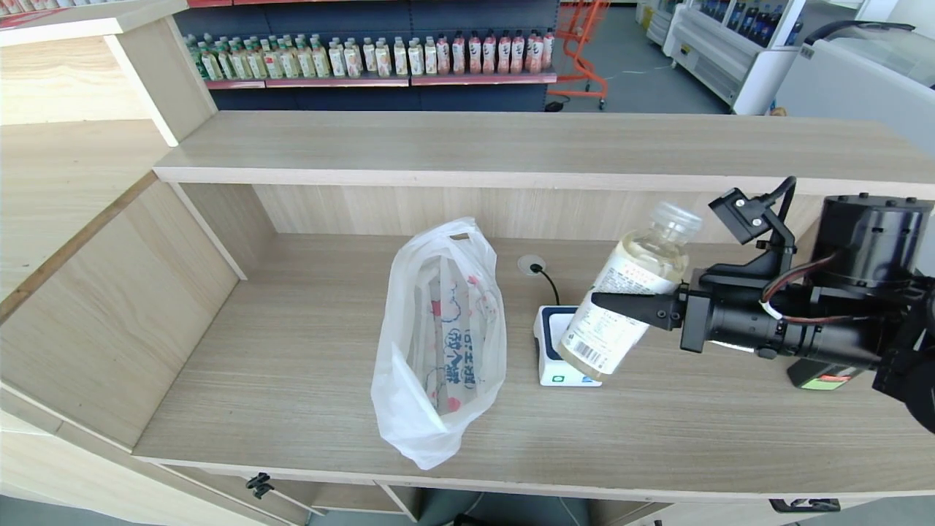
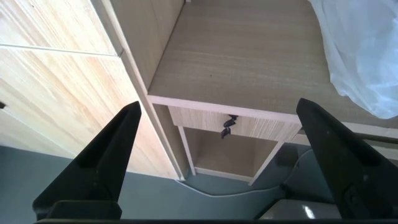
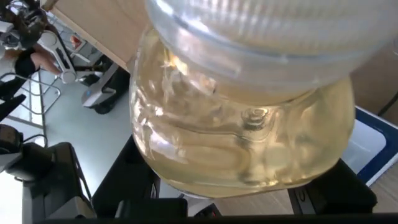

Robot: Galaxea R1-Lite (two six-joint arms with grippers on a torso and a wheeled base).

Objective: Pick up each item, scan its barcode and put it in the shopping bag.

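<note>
**Carrying the bottle past the scanner toward the bag**

The right pincer (image 1: 610,301) grips the bottle (image 1: 610,340) around its labelled middle and holds it tilted, cap up and away from the robot, base low and just above the scanner (image 1: 549,351) on the surface (image 1: 292,380). The barcode near the base of the label faces the head camera, so it probably does not face the scanner beneath. The base should stay apart from the scanner, and the grip firm, since the liquid-filled bottle (image 3: 249,124) may slip. The shopping bag (image 1: 438,343) lies beside the scanner on the robot's left, its mouth slack. The left pincer (image 2: 219,106) hangs wide and empty off the surface's front edge.
</note>
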